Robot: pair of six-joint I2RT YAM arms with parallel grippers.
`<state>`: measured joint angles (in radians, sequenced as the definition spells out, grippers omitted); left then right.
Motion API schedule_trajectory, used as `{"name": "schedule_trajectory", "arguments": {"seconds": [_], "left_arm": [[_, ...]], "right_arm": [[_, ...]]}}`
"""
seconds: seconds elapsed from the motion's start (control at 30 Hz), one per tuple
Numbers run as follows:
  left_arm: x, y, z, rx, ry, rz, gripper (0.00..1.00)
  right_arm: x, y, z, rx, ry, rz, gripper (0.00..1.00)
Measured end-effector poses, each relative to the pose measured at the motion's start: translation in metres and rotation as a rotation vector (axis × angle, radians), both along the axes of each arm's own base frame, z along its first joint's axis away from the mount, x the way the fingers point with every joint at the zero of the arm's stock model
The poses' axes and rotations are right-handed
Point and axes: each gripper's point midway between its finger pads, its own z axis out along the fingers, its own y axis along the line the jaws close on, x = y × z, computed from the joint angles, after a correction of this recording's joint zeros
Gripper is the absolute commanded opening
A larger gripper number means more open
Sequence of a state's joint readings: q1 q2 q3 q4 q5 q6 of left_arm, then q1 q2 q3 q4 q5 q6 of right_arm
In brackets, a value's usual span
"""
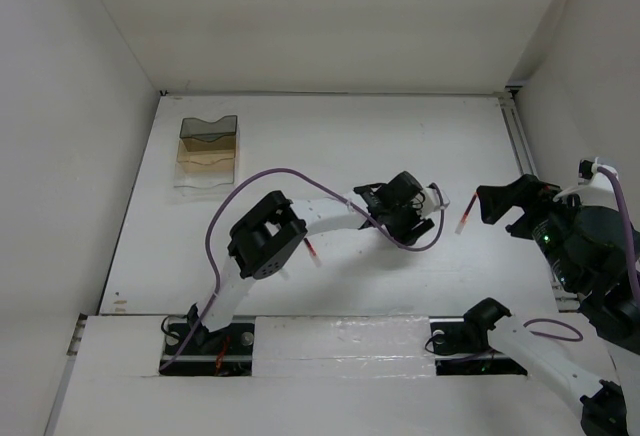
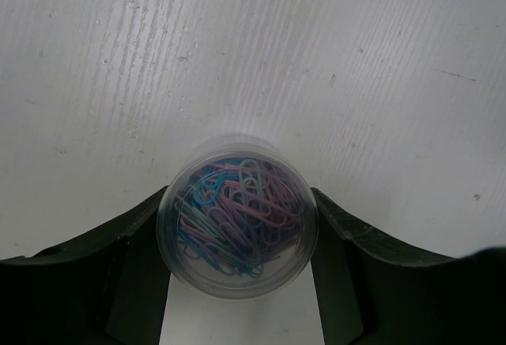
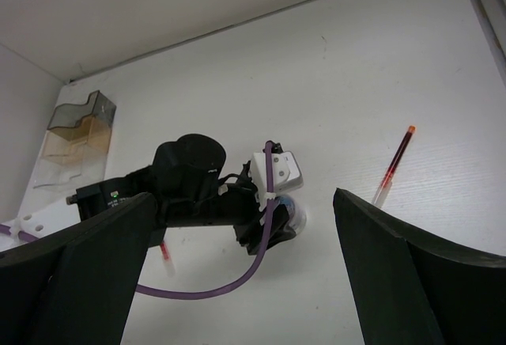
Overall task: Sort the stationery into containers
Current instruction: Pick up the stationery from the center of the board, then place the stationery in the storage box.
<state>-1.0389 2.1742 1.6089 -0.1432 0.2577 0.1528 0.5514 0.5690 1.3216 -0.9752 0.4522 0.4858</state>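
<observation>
A small round clear cylinder (image 2: 237,217) full of coloured paper clips sits between the fingers of my left gripper (image 2: 237,282), which is shut on it from both sides near the table's middle (image 1: 412,208). In the right wrist view the cylinder (image 3: 291,212) shows at that gripper's tip. A slim red pen (image 1: 465,218) lies on the table just right of it, also seen in the right wrist view (image 3: 393,165). My right gripper (image 1: 508,208) is open and empty, above the table to the pen's right. The clear box (image 1: 207,151) stands at the far left. Scissors and dark pen are out of view.
A second slim pen with a red and white end (image 1: 313,250) lies partly under the left arm; it also shows in the right wrist view (image 3: 164,252). White walls enclose the table on the left, back and right. A purple cable (image 1: 270,174) loops over the left arm.
</observation>
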Motion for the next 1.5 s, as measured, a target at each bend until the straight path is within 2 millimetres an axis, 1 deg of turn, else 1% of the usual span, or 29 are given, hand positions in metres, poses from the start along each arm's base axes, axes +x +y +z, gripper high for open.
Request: {"name": "schedule_trajectory", "arguments": {"seconds": [0.03, 0.2, 0.33, 0.4, 0.47, 0.57, 0.63, 0.87, 0.93, 1.03, 1.23, 1.3, 1.33, 1.4, 1.47, 1.5], "left_arm": [[0.0, 0.0, 0.0, 0.0, 0.0, 0.0, 0.0], [0.002, -0.002, 0.001, 0.007, -0.001, -0.001, 0.0], [0.004, 0.002, 0.001, 0.01, 0.012, 0.002, 0.0], [0.01, 0.007, 0.004, 0.013, 0.031, 0.01, 0.0], [0.022, 0.013, 0.01, 0.017, 0.042, 0.032, 0.0], [0.049, 0.018, 0.03, -0.012, 0.019, 0.078, 0.0], [0.065, 0.026, 0.044, -0.027, -0.008, 0.117, 0.0], [0.114, 0.06, 0.113, -0.087, -0.134, 0.258, 0.0], [0.128, 0.075, 0.131, -0.102, -0.164, 0.301, 0.0], [0.154, 0.107, 0.154, -0.111, -0.203, 0.389, 0.0], [0.216, 0.196, 0.193, -0.072, -0.306, 0.645, 0.0], [0.238, 0.23, 0.209, -0.076, -0.33, 0.733, 0.0], [0.247, 0.248, 0.22, -0.079, -0.34, 0.775, 0.0], [0.269, 0.292, 0.239, -0.092, -0.363, 0.87, 0.0], [0.29, 0.343, 0.259, -0.111, -0.401, 0.976, 0.0], [0.298, 0.368, 0.264, -0.112, -0.415, 1.024, 0.0]], "right_arm": [[0.0, 0.0, 0.0, 0.0, 0.0, 0.0, 1.0], [0.0, 0.0, 0.0, -0.007, -0.001, 0.002, 1.0], [0.0, 0.0, 0.0, -0.01, -0.002, 0.003, 1.0], [0.001, 0.0, 0.001, -0.007, -0.007, 0.003, 1.0], [0.001, 0.0, 0.004, -0.002, -0.015, 0.003, 1.0], [0.002, 0.001, 0.005, 0.001, -0.021, 0.003, 1.0], [0.003, 0.001, 0.005, 0.002, -0.022, 0.003, 1.0], [0.01, 0.005, 0.009, -0.003, -0.033, 0.004, 1.0], [0.016, 0.009, 0.01, -0.009, -0.031, 0.005, 1.0], [0.026, 0.016, 0.009, -0.022, -0.025, 0.015, 1.0], [0.053, 0.04, -0.008, -0.053, 0.021, 0.056, 1.0], [0.059, 0.046, -0.013, -0.06, 0.036, 0.072, 1.0], [0.061, 0.049, -0.014, -0.062, 0.037, 0.08, 1.0], [0.067, 0.056, -0.014, -0.062, 0.039, 0.099, 1.0], [0.071, 0.062, -0.014, -0.061, 0.036, 0.117, 1.0], [0.072, 0.064, -0.014, -0.06, 0.035, 0.125, 1.0]]}}
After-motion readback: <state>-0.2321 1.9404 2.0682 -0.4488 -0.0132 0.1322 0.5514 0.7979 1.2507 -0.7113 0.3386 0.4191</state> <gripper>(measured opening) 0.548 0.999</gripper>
